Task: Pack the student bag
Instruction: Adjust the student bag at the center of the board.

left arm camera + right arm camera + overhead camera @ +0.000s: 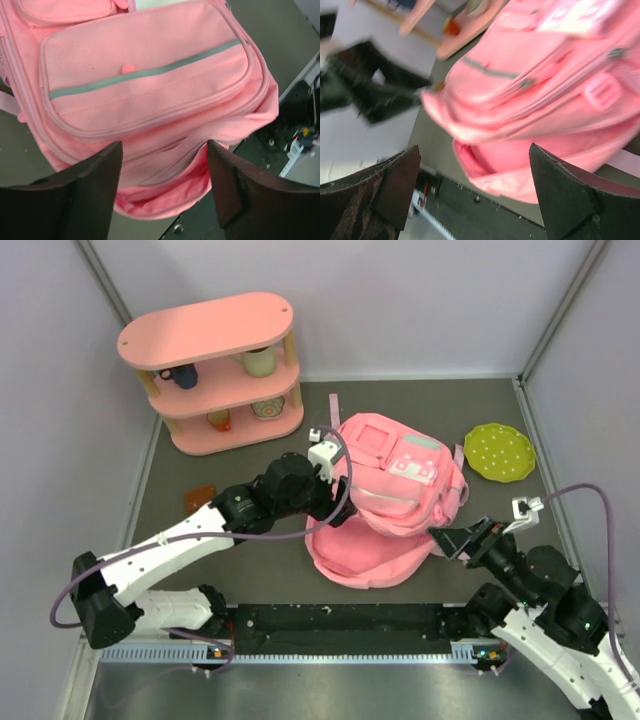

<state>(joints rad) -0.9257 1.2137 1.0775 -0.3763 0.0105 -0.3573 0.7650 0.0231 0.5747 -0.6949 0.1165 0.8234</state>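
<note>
Top external: soft pink fabric backpack (395, 495) lying mid-table, mouth gaping toward near edge. Left gripper (164, 147) and right gripper (474, 150) hovering, fingers spread, holding nothing. Risk: limp fabric slipping, mouth collapsing, bag sliding under one-sided pull.

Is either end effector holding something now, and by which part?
Nothing is held. The left end effector and the right end effector are open, facing the student bag.

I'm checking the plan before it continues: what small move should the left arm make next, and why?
Probably lower the left tool onto the flap edge of the student bag and close. Both it and the right tool are open and empty, and the bag's main compartment gapes toward the near edge, so holding it wide seems useful before packing.
</note>
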